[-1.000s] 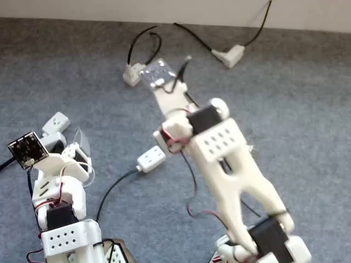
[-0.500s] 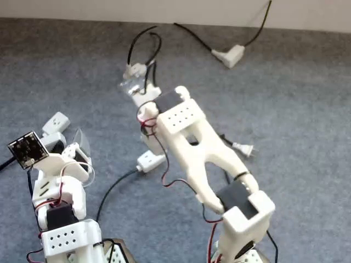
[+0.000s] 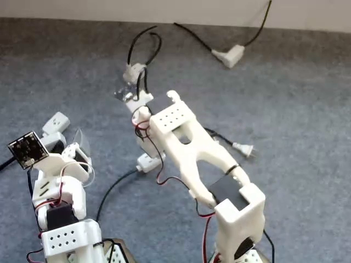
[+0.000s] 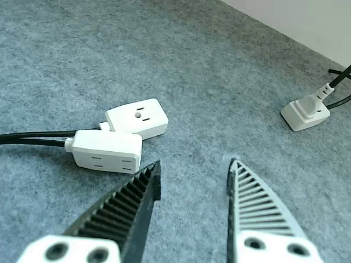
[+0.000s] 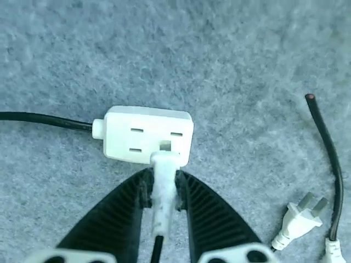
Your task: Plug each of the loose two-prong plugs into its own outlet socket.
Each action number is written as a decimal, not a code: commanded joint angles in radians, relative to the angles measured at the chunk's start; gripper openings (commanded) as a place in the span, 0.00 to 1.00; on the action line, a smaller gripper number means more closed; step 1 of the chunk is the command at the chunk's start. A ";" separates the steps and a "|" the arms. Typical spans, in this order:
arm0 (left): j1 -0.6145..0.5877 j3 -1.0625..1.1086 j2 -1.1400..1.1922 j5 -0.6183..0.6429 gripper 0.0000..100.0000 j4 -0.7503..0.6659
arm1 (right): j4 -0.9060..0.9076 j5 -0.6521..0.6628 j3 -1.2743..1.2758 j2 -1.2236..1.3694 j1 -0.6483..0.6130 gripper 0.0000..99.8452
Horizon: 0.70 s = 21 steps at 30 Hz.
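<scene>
My right gripper (image 5: 163, 175) is shut on a white two-prong plug (image 5: 163, 183). The plug's front end rests against the face of a white outlet block (image 5: 148, 134), and a metal prong shows at that end. In the high view this outlet block (image 3: 148, 162) lies mid-carpet, under the folded right arm. A second loose plug (image 5: 299, 219) lies on the carpet beside it, also seen as a loose plug (image 3: 245, 149) from above. My left gripper (image 4: 192, 164) hangs open over bare carpet, close to two white outlet blocks (image 4: 137, 116) lying side by side.
Farther back, another outlet block (image 3: 133, 72) has a black-corded plug in it. One more outlet block (image 3: 230, 55) lies near the wall on a black cable. A loose black cable end (image 5: 323, 137) runs past the spare plug. Grey carpet covers the floor.
The right arm has drawn back from the far outlet block and folded down over the middle one, uncovering the loose plug on the carpet. The left arm has not moved.
</scene>
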 commanded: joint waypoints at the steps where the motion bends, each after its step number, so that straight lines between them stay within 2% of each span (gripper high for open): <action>1: -0.007 -0.002 -0.007 0.002 0.21 0.002 | -0.016 0.021 -0.047 -0.002 -0.002 0.01; 10: -0.007 -0.002 -0.007 0.002 0.21 0.002 | -0.030 0.026 -0.047 0.005 -0.001 0.01; 14: -0.007 -0.002 -0.007 0.002 0.21 0.002 | -0.042 0.097 -0.047 0.007 -0.001 0.01; 21: -0.007 -0.002 -0.007 0.002 0.21 0.002 | -0.042 0.104 -0.041 0.008 0.022 0.01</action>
